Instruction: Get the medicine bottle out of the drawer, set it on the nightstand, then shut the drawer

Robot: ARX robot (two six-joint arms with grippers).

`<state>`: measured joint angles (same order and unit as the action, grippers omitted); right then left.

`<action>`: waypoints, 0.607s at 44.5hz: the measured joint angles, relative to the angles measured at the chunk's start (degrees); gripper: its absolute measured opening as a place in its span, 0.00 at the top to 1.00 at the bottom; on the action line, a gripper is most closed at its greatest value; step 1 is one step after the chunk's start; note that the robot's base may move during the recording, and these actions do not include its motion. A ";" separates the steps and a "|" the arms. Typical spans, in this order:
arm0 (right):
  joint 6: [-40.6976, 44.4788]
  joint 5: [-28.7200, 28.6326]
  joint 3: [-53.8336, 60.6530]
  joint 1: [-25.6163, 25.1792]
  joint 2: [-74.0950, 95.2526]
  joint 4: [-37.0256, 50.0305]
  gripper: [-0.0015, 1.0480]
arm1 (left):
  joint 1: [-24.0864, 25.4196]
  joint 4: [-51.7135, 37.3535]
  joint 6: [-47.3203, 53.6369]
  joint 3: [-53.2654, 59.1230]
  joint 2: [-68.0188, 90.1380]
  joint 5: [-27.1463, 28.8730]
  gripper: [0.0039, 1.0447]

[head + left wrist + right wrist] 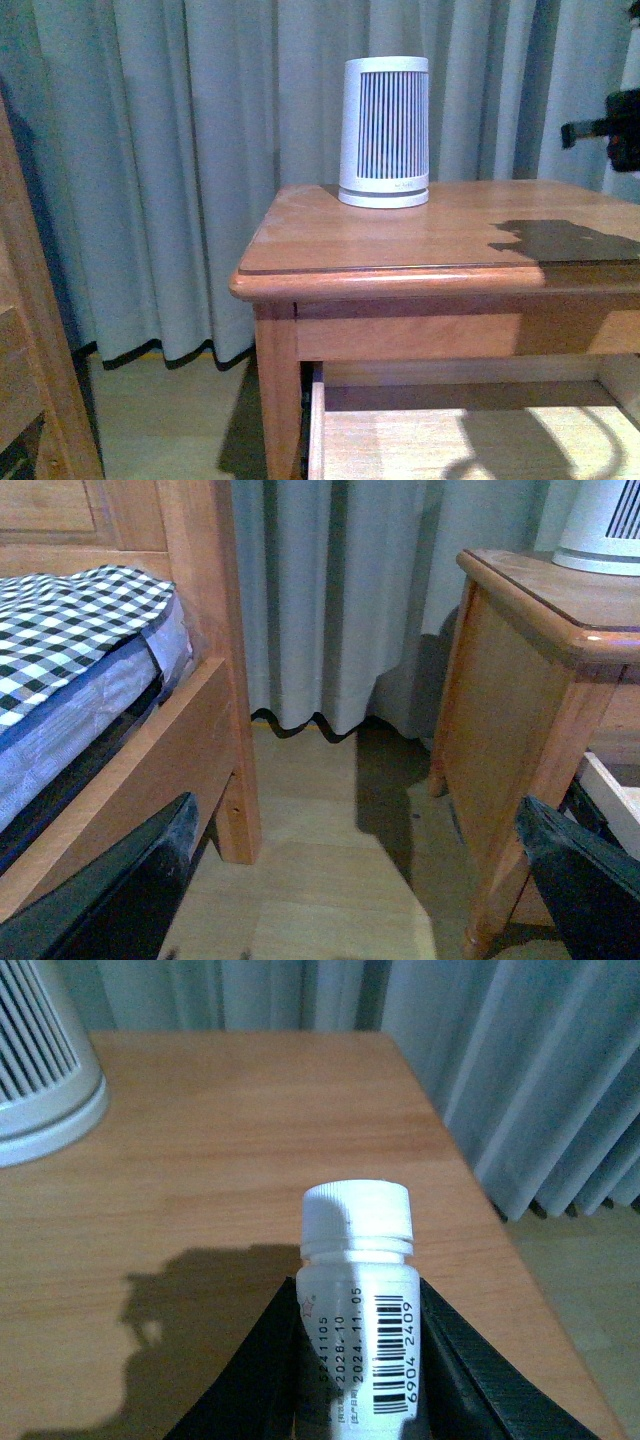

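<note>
Currently right gripper (357, 1295) pinches small white plastic medicine bottle (357, 1260) mid-body; probably light, rigid, slick-sided; orange-brown wooden nightstand (250, 1130) beneath gripper.

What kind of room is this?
Most likely a bedroom. There is a bed with a checked blanket, a wooden nightstand standing next to it, and long curtains hanging behind them.
</note>
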<state>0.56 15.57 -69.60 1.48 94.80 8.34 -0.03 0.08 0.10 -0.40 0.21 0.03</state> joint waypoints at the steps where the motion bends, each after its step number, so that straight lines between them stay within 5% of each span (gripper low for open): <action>1: -0.15 -0.20 -1.11 0.00 1.44 -0.74 0.72 | 0.00 0.00 0.00 0.00 0.00 0.00 0.06; 11: -1.01 0.07 -8.98 0.00 12.72 -4.33 0.71 | 0.00 0.00 0.00 0.00 0.00 0.00 0.06; 17: -1.16 0.35 -9.84 0.66 13.92 -4.79 0.45 | 0.00 0.00 0.00 0.00 0.00 0.00 0.06; 27: 0.28 1.81 -9.55 1.64 13.44 0.61 0.17 | 0.00 0.00 0.00 0.00 0.00 0.00 0.06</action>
<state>0.84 17.39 -79.15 3.11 108.25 8.95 -0.03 0.08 0.10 -0.40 0.21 0.03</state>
